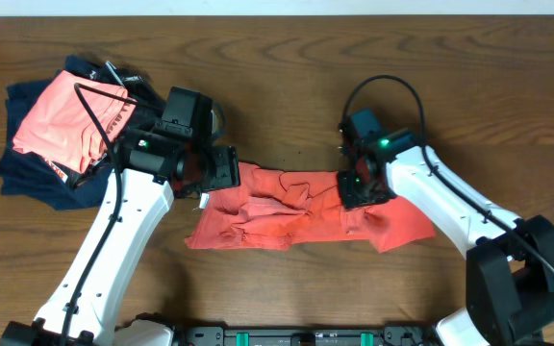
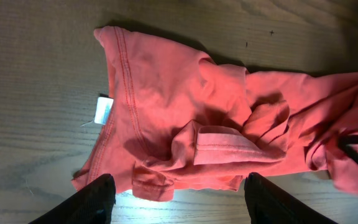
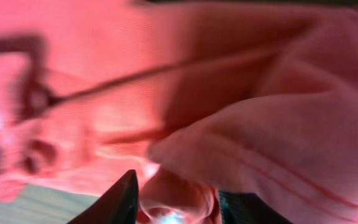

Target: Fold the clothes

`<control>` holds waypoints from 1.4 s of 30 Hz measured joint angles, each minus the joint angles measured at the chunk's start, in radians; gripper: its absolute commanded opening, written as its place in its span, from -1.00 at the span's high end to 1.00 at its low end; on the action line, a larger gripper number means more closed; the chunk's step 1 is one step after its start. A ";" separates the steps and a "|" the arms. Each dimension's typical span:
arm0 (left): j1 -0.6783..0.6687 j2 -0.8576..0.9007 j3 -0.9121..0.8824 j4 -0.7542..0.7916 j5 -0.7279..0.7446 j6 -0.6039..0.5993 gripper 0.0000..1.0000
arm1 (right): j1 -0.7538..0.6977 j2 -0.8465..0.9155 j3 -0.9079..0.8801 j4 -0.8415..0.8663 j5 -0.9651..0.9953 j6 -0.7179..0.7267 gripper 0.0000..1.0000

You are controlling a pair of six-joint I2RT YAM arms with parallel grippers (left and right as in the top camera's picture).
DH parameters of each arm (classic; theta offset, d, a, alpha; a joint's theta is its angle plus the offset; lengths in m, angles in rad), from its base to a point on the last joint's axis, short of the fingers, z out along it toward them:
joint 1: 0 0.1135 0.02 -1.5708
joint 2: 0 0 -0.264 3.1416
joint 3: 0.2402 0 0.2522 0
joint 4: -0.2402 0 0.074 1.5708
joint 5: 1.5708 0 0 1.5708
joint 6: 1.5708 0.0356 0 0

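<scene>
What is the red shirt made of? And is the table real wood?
The shirt looks like soft, matte knit cloth, maybe cotton: it crumples into loose folds and has stitched hems. The table looks like brown wood with wavy grain lines and a slight shine, but it may be only a wood-look surface; the pictures cannot settle that.

The shirt (image 2: pixel 185 93) lies crumpled on the table (image 2: pixel 36 93), seams showing, with a white tag (image 2: pixel 103 111) at one edge. The left gripper (image 2: pixel 182 200) is part open, its fingers (image 2: pixel 95 199) well above the shirt.
</scene>
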 measured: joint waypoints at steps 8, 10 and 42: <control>0.000 0.000 0.000 -0.001 0.000 0.000 -0.39 | 0.012 -0.001 0.000 -0.019 0.056 0.002 0.25; 0.000 0.000 0.000 -0.001 0.000 0.000 -0.46 | -0.001 -0.006 0.000 -0.037 0.113 0.029 0.23; 0.000 0.000 0.000 -0.001 0.000 -0.008 -0.48 | -0.035 0.028 -0.032 0.326 0.145 0.077 0.98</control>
